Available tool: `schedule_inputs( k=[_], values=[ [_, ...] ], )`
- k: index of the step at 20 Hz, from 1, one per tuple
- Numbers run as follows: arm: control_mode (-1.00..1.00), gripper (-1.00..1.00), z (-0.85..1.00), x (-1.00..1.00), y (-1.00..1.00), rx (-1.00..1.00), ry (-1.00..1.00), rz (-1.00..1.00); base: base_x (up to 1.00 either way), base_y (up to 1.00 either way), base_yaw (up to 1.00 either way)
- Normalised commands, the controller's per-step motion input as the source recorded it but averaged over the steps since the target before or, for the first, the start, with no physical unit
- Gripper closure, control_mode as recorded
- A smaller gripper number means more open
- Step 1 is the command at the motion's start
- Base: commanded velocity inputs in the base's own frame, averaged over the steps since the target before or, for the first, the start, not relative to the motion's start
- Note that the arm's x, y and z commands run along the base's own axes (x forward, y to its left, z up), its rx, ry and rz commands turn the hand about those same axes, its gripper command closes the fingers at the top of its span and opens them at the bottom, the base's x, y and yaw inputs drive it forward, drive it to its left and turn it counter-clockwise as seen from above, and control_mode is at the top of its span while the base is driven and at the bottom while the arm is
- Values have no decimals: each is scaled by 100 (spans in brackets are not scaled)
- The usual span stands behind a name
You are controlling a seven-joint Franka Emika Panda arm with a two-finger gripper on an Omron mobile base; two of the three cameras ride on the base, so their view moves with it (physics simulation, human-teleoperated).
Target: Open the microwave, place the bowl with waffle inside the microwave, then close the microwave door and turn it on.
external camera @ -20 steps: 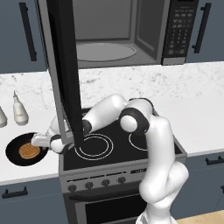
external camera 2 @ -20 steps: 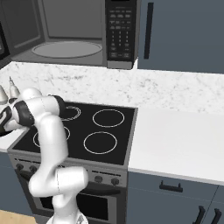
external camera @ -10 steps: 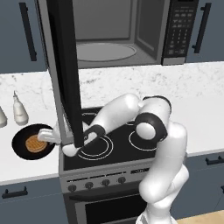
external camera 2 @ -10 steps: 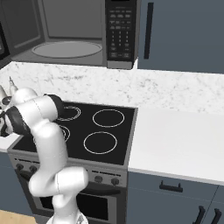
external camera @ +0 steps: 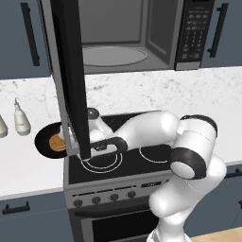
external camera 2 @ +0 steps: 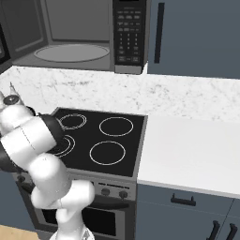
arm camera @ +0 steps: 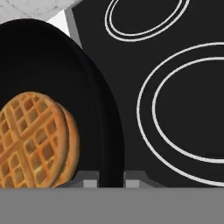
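Stove (arm camera: 175, 87) beside bowl (arm camera: 52, 65), waffle (arm camera: 33, 140)

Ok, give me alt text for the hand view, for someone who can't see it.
Close-up of the black bowl holding a golden grid-patterned waffle, with the gripper fingertips straddling the bowl's rim at the bottom edge. To the right lies the black stove top with white burner rings.

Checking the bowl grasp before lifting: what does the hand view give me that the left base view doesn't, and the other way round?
Hand view alone: the gripper's fingertips straddling the bowl rim, one inside, one outside, beside the waffle's grid. Left base view alone: the microwave cavity with its turntable, the microwave door swung open in front of the wrist, and a white bottle behind. Both share bowl, waffle and stove rings.
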Motion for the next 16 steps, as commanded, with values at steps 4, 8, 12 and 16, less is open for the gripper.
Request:
schedule_inputs(
  k=[4,8,12,16],
  values=[
    [-100,100,59,0,-99,0,13,-31,0,0,0],
    [-100,100,60,-16,-99,1,15,-29,0,0,0],
    [-100,100,44,-56,-97,1,6,-24,0,0,0],
    [-100,100,34,-96,-82,0,0,-19,0,0,0]
  ],
)
